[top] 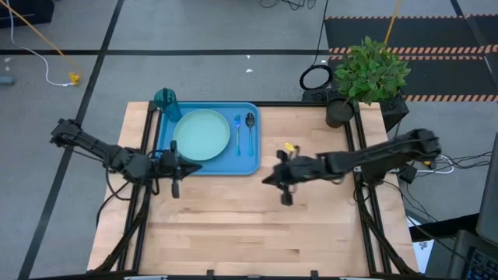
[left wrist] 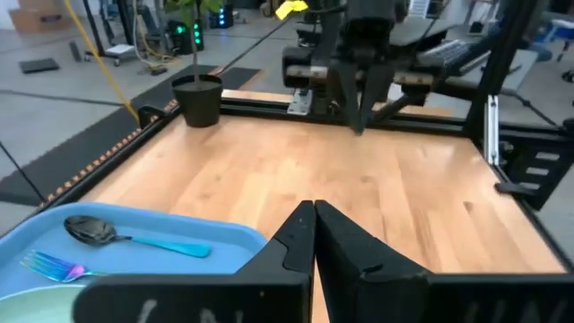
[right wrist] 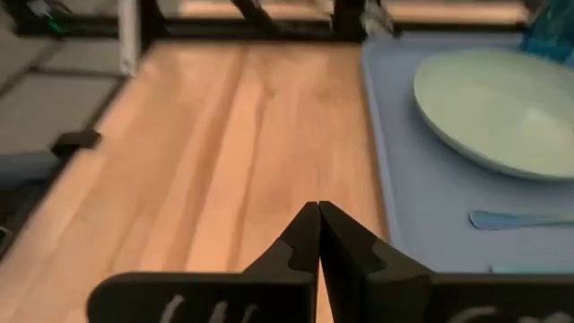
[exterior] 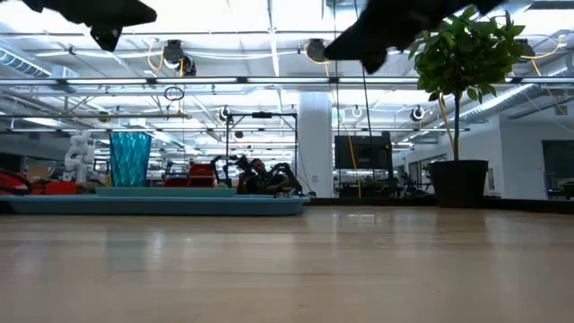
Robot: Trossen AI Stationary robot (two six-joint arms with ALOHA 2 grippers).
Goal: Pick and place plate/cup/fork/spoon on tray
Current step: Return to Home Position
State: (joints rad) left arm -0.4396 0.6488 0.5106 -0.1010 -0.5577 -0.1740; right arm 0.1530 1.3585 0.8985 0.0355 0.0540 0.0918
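The blue tray lies at the table's far left. On it rest the pale green plate, the blue-handled fork and the dark-bowled spoon. The teal cup stands at the tray's far left corner; it also shows in the low view. My left gripper is shut and empty by the tray's near left corner. My right gripper is shut and empty over bare table right of the tray. In the left wrist view the spoon and fork lie side by side.
A potted plant stands at the table's far right corner. A small yellow thing shows by my right arm. Black frame rails run along the table's sides. The near half of the wooden table is bare.
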